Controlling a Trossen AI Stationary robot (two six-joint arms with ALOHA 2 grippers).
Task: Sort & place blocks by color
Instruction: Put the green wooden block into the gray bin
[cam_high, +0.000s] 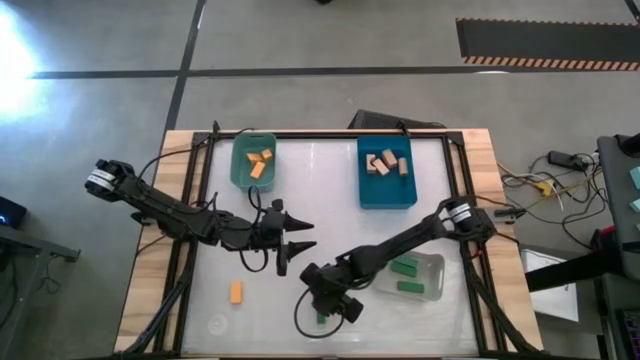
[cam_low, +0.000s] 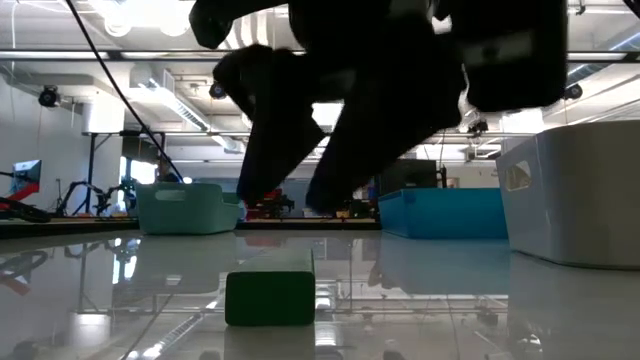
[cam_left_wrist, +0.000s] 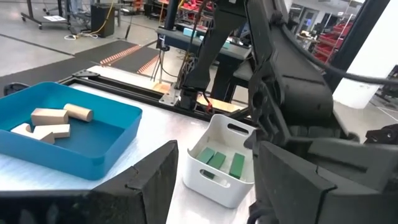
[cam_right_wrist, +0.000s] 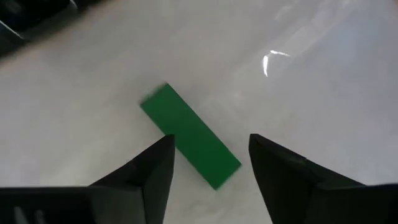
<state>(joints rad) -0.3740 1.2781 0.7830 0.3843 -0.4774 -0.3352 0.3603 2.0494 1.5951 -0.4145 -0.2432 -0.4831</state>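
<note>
A green block (cam_right_wrist: 189, 144) lies flat on the white table near its near edge (cam_high: 321, 318) (cam_low: 270, 298). My right gripper (cam_right_wrist: 211, 168) hovers open just above it, fingers pointing down, with one end of the block between the fingertips and nothing touching; it also shows in the high view (cam_high: 335, 300). An orange block (cam_high: 236, 291) lies flat on the table to the left. My left gripper (cam_high: 300, 238) waits open over the table's middle, pointing right (cam_left_wrist: 214, 186).
A teal bin (cam_high: 254, 160) at the far side holds orange blocks. A blue bin (cam_high: 385, 170) (cam_left_wrist: 93, 143) holds tan blocks. A pale bin (cam_high: 430, 280) (cam_left_wrist: 214, 183) at the right holds green blocks. The right arm (cam_left_wrist: 280, 93) crosses in front of the left gripper.
</note>
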